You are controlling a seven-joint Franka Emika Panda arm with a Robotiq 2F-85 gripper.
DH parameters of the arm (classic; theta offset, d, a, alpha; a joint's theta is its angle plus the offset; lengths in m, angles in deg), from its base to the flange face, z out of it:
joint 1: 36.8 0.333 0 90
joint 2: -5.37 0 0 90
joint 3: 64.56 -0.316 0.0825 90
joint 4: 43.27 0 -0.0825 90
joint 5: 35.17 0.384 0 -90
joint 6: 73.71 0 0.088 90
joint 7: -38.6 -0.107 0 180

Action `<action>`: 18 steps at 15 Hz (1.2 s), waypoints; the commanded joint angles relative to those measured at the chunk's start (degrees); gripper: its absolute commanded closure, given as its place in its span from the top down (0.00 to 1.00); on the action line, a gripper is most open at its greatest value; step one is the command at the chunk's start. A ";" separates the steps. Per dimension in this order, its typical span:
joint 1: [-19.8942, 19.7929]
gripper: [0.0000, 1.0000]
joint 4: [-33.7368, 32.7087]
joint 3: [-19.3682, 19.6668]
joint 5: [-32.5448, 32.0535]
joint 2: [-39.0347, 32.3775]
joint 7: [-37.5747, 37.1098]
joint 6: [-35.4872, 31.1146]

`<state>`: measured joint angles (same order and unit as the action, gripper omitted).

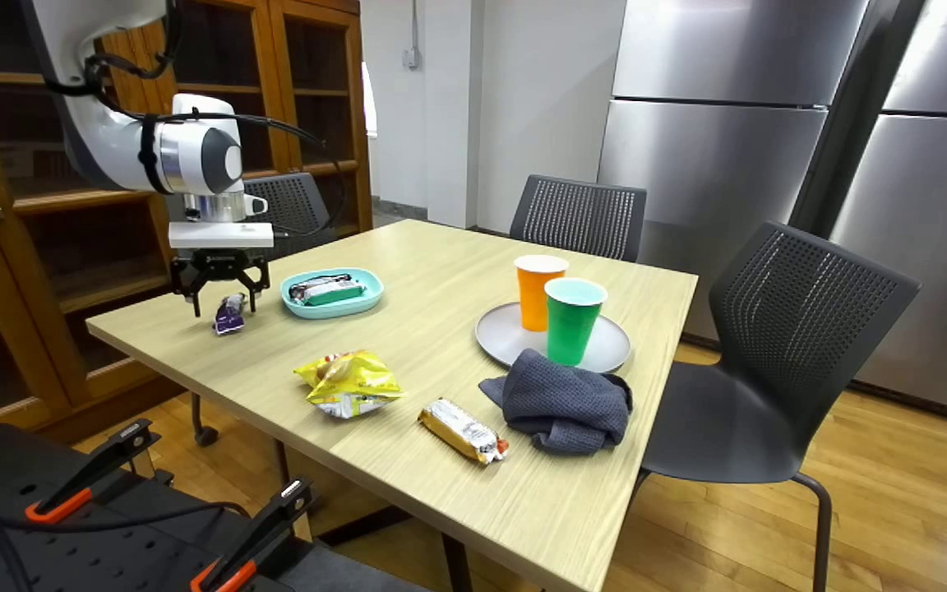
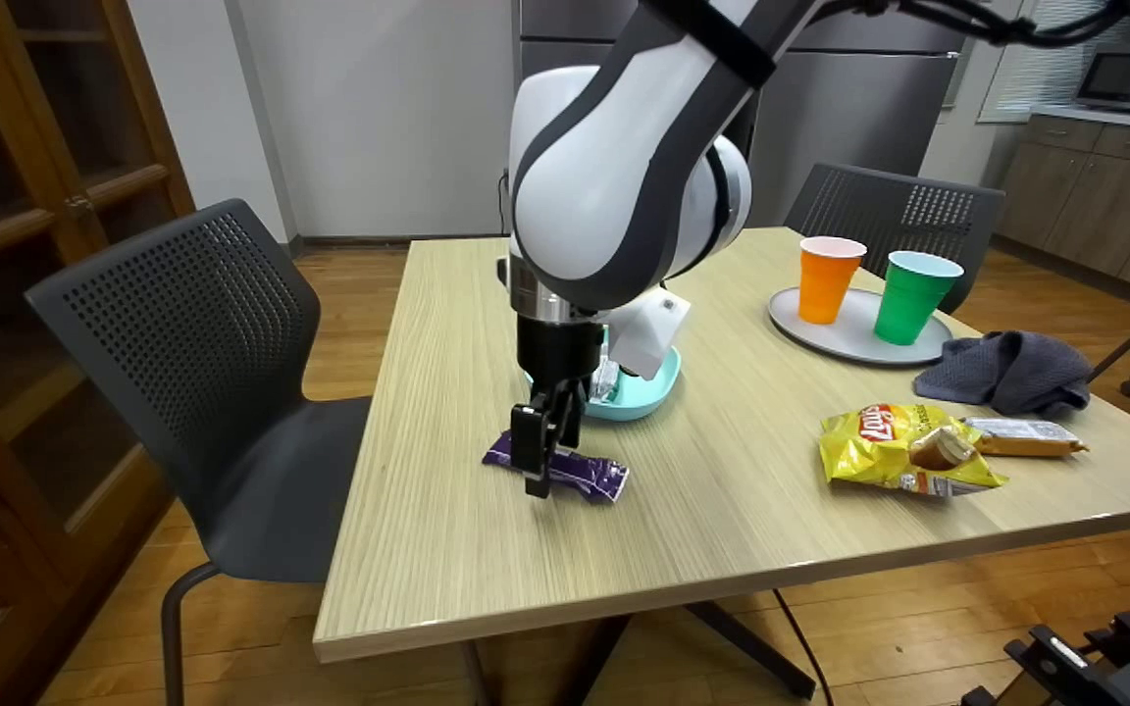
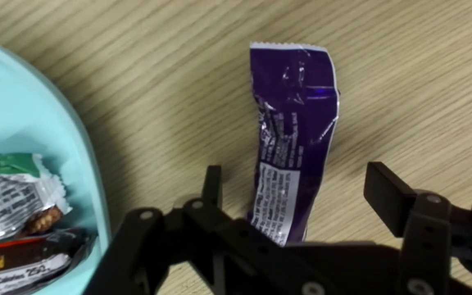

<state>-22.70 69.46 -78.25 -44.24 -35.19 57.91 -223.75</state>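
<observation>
My gripper (image 3: 298, 186) stands open over the table, its two fingers on either side of a purple wrapped bar (image 3: 295, 102). Space shows between the bar and each finger, so neither touches it. The bar's near end is hidden behind the gripper body in the wrist view. In both exterior views the purple bar (image 1: 229, 315) (image 2: 592, 478) lies flat on the wood beneath the gripper (image 1: 224, 309). Close beside it is a light teal tray (image 1: 334, 312) (image 3: 83, 131) holding a green and silver packet (image 3: 6, 200) and a dark brown one (image 3: 19, 264).
Farther along the table (image 1: 408, 288) lie a yellow chip bag (image 1: 350, 383), a golden wrapped bar (image 1: 461, 429) and a dark grey cloth (image 1: 568, 403). An orange cup (image 1: 535, 296) and a green cup (image 1: 570, 325) stand on a grey plate (image 1: 494, 333). Dark chairs (image 2: 231, 392) surround the table.
</observation>
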 commanded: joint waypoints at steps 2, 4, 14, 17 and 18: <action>-0.03 0.51 -0.85 -0.48 -0.21 -0.39 -1.19 0.51; -0.03 0.35 -0.84 -0.42 -0.16 -0.38 -1.35 0.35; -1.13 0.04 -0.40 -1.17 5.88 2.52 -6.87 0.82; -0.96 0.04 -1.05 -0.29 9.65 3.69 -12.80 0.77; -1.41 0.04 -1.55 -0.33 11.12 4.20 -14.27 1.72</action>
<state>-23.16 68.42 -78.32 -36.23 -33.44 48.72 -224.01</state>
